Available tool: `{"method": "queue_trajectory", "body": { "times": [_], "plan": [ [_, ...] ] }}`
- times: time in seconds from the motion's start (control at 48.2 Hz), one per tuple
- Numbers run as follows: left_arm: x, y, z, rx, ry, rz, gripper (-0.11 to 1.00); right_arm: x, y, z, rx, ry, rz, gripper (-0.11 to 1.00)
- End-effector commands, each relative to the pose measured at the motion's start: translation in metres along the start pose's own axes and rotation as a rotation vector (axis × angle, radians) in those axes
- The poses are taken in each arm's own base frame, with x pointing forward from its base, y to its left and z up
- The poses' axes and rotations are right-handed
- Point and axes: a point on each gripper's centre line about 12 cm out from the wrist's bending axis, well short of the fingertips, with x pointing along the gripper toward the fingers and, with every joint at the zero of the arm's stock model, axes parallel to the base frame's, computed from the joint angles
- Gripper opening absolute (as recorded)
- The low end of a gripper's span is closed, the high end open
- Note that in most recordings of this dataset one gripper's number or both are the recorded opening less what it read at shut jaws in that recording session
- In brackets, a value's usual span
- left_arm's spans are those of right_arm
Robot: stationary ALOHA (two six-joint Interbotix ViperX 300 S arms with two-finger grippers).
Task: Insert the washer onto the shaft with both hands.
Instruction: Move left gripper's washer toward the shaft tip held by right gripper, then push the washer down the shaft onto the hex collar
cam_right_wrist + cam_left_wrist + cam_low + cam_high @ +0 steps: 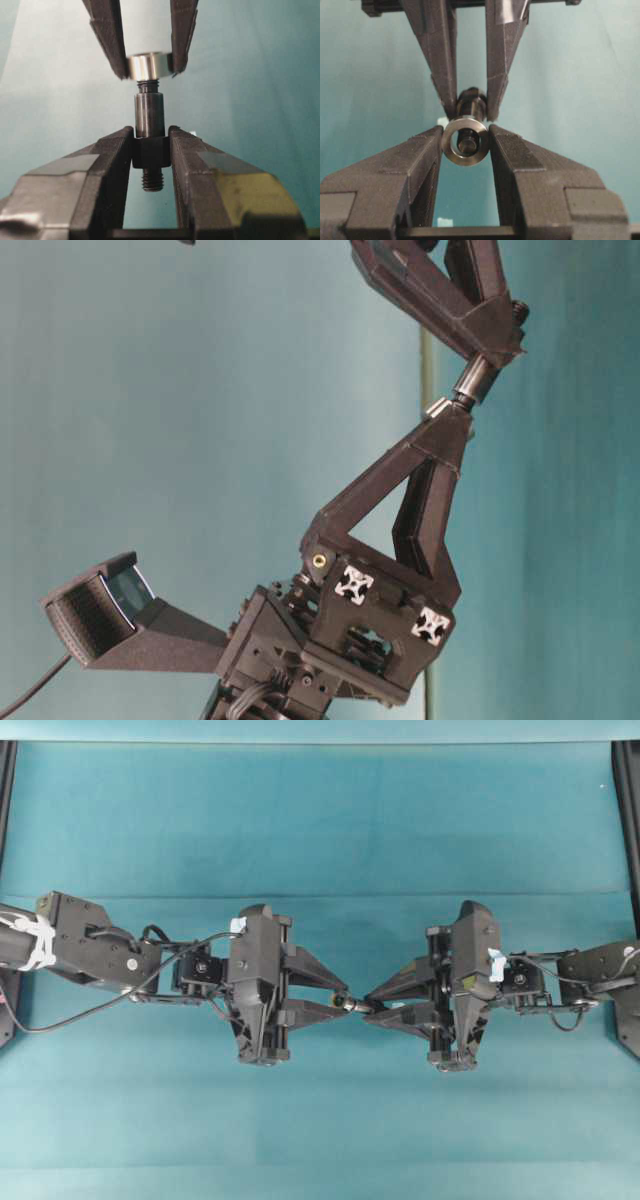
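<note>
Overhead: left gripper and right gripper meet tip to tip mid-table.

Left wrist: fingers pinch the washer; the shaft tip sits in its hole.

Right wrist: jaws clamp the shaft's collar, narrow end entering the washer.

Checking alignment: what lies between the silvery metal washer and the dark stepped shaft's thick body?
Only the shaft's own narrow tip entering the washer, seen in the right wrist view.
</note>
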Motion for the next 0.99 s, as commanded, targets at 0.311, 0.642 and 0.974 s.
{"method": "queue_trajectory", "body": {
  "times": [0.311, 0.642, 0.974],
  "plan": [
    [0.006, -0.005, 0.011, 0.005, -0.035, -0.012, 0.35, 0.003, 0.003, 0.012, 0.01, -0.052, 0.011, 0.0],
    [0.008, -0.004, 0.009, 0.008, -0.027, -0.01, 0.35, 0.004, 0.002, 0.014, 0.012, -0.065, 0.009, 0.0],
    [0.014, -0.005, 0.01, 0.016, -0.021, -0.011, 0.35, 0.004, 0.002, 0.015, 0.013, -0.067, 0.009, 0.0]
  ]
}}
